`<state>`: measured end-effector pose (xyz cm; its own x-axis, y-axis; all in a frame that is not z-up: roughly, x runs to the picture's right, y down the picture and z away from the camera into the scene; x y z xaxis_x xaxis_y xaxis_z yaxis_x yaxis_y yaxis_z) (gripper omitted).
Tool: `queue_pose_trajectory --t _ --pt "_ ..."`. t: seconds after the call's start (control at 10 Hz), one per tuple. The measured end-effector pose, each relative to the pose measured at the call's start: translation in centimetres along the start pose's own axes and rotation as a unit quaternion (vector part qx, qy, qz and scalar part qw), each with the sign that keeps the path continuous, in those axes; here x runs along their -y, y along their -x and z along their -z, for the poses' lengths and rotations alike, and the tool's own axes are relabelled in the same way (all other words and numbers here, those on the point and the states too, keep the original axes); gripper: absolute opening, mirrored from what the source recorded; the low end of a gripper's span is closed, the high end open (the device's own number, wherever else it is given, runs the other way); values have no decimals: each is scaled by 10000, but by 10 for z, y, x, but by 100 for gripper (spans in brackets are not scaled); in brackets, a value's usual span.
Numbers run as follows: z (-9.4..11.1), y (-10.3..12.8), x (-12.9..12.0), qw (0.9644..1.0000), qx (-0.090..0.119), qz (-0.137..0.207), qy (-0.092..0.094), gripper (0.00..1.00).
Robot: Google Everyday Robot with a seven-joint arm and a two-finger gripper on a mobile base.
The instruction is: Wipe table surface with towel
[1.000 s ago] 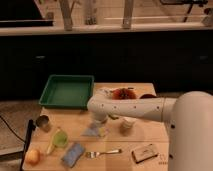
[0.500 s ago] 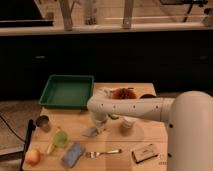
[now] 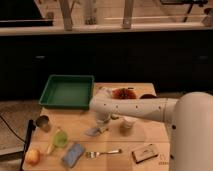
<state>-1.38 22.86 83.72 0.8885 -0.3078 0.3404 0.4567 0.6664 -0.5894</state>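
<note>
A small grey-blue towel (image 3: 95, 131) lies crumpled on the wooden table (image 3: 150, 135), near its middle. My white arm reaches in from the right across the table. My gripper (image 3: 103, 123) points down at the end of the arm and grips the towel's right end. The gripper's tip is in view below the arm.
A green tray (image 3: 67, 91) lies at the back left, a bowl of red food (image 3: 123, 94) behind the arm, a pale cup (image 3: 125, 125) beside the gripper. Metal cup (image 3: 43, 123), green cup (image 3: 60, 139), orange fruit (image 3: 32, 156), blue sponge (image 3: 73, 154), fork (image 3: 103, 152), brown packet (image 3: 146, 152) stand along the left and front.
The gripper and the towel have shifted slightly to the right. Everything else stays in place.
</note>
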Motion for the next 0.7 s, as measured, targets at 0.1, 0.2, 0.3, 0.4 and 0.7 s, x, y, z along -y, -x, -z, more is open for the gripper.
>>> queue_pose_trajectory --t 0.1,0.2,0.3,0.4,0.7 --pt "2 -5 1 10000 -20 -69 -14 0" --pt "4 -10 2 9999 -36 -130 -34 0" --pt "7 -14 6 9998 -57 -182 -63 0" --pt "11 -20 12 9996 -80 -228 -112 0" --pt "21 -12 36 9997 -137 -31 -193 0"
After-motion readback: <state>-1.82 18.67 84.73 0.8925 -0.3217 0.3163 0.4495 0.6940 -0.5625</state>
